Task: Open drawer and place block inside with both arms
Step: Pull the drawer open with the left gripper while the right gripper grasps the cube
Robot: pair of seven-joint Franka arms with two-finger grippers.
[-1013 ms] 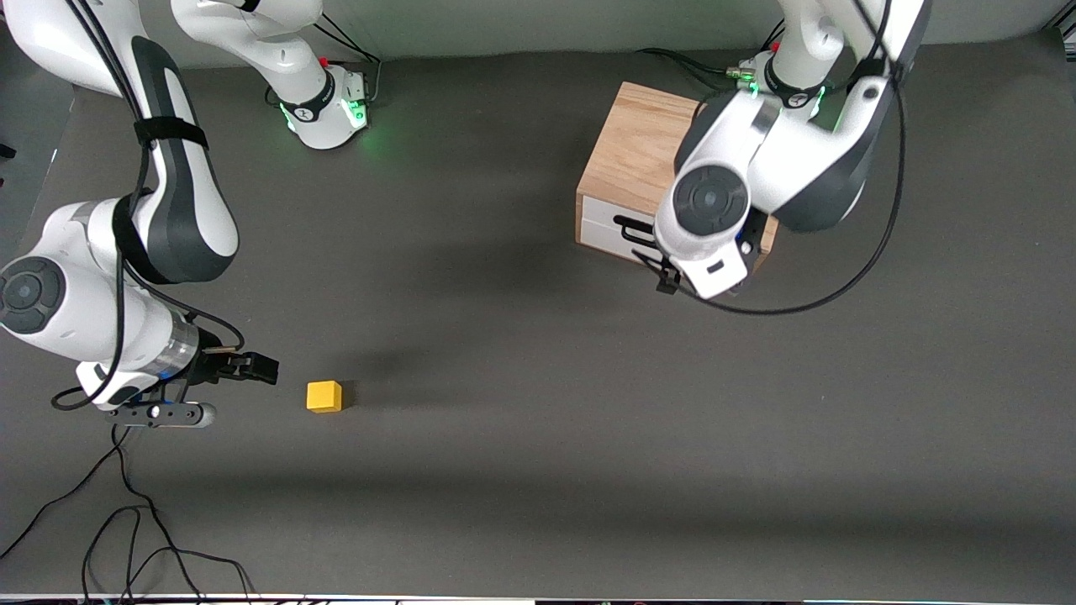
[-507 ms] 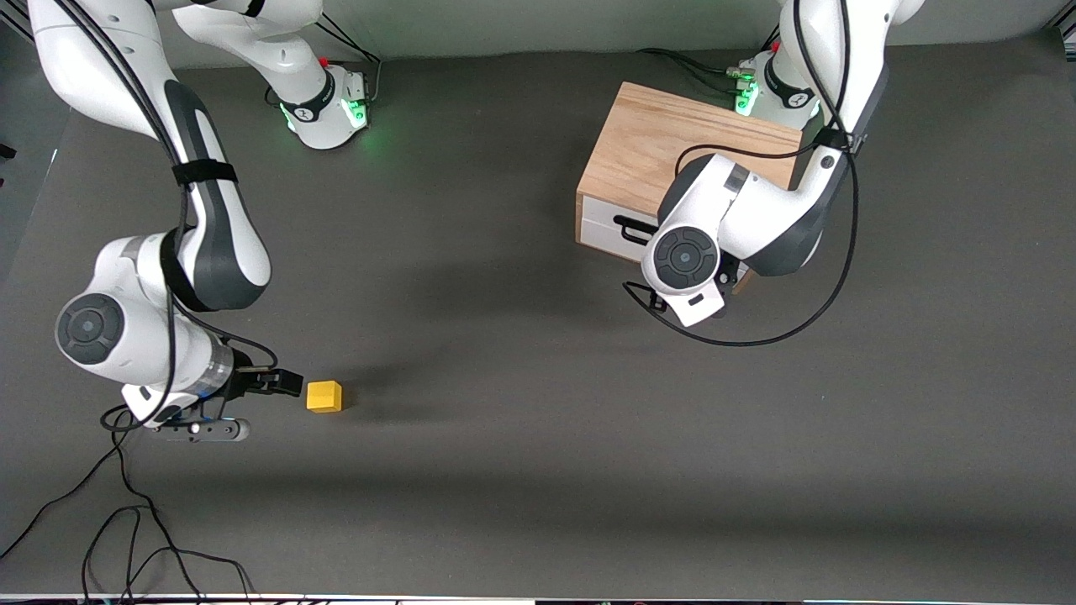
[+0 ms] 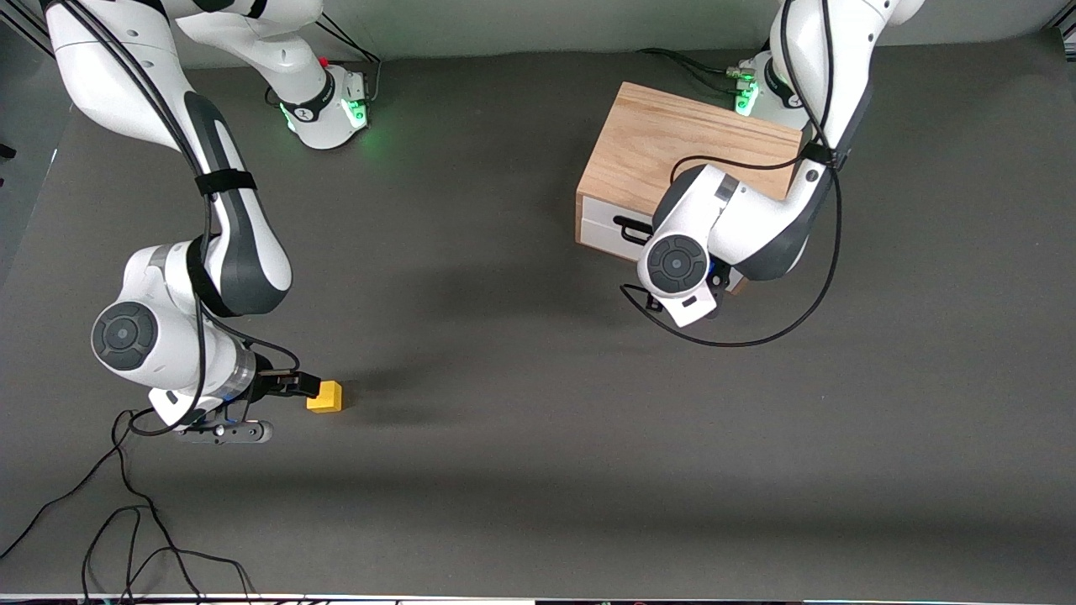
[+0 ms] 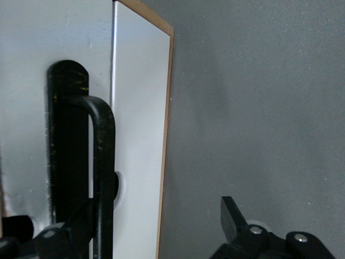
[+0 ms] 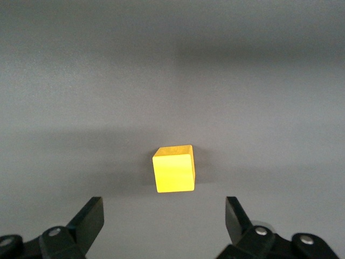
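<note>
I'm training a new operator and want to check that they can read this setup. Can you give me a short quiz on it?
1. True or false: the drawer is already pulled open.
2. Short answer: is the right tool gripping the block?
3. The black handle sits between the open fingers of: A) the left tool; B) the right tool; C) neither.

Key: 1 false, the drawer is shut. 2 no, the right tool is open and the block lies on the table just ahead of its fingertips. 3 A.
</note>
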